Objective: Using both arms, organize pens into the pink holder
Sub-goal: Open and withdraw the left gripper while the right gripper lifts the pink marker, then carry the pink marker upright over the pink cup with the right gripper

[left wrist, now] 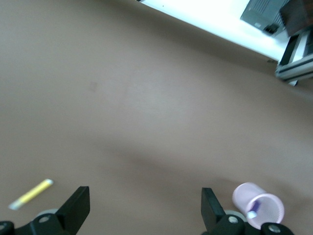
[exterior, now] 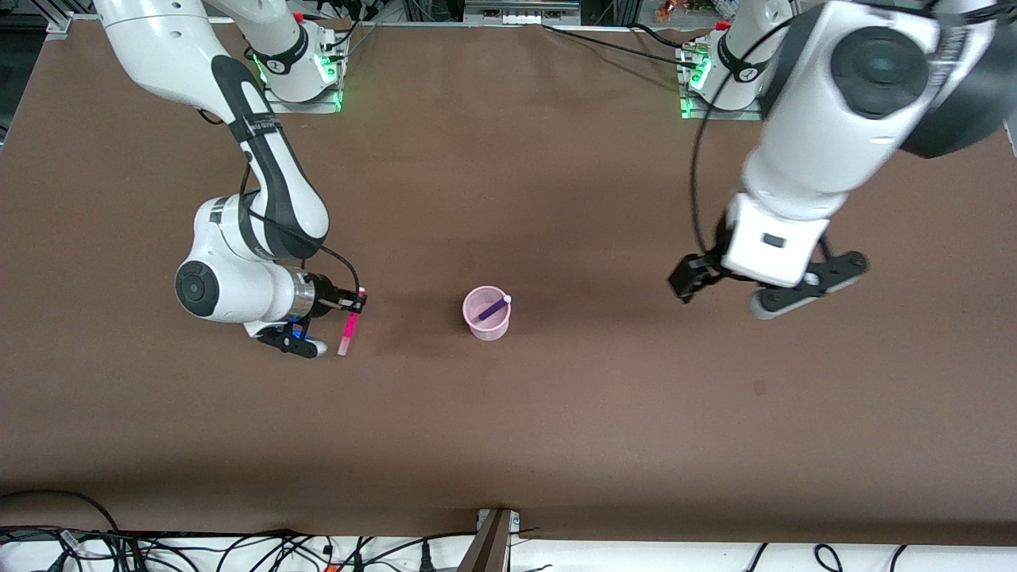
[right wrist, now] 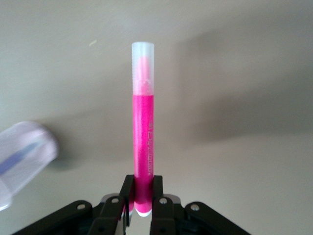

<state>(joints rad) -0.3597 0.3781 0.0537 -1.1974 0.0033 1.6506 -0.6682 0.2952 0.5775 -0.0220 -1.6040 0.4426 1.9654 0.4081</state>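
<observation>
The pink holder (exterior: 486,314) stands mid-table with the dark purple pen (exterior: 494,306) leaning in it. My right gripper (exterior: 357,303) is beside the holder, toward the right arm's end, shut on the magenta pen (exterior: 348,330). In the right wrist view the fingers (right wrist: 128,192) clamp the magenta pen (right wrist: 143,127) near one end, and the holder (right wrist: 22,159) shows blurred to one side. My left gripper (exterior: 739,294) hangs open and empty over bare table toward the left arm's end. Its wrist view shows the open gripper (left wrist: 144,208), the yellow pen (left wrist: 32,193) lying flat and the holder (left wrist: 258,205). The green pen is out of view.
The brown table (exterior: 508,437) is bare around the holder. A metal post (exterior: 491,540) and loose cables (exterior: 238,548) lie along the table edge nearest the front camera. The arm bases stand at the edge farthest from it.
</observation>
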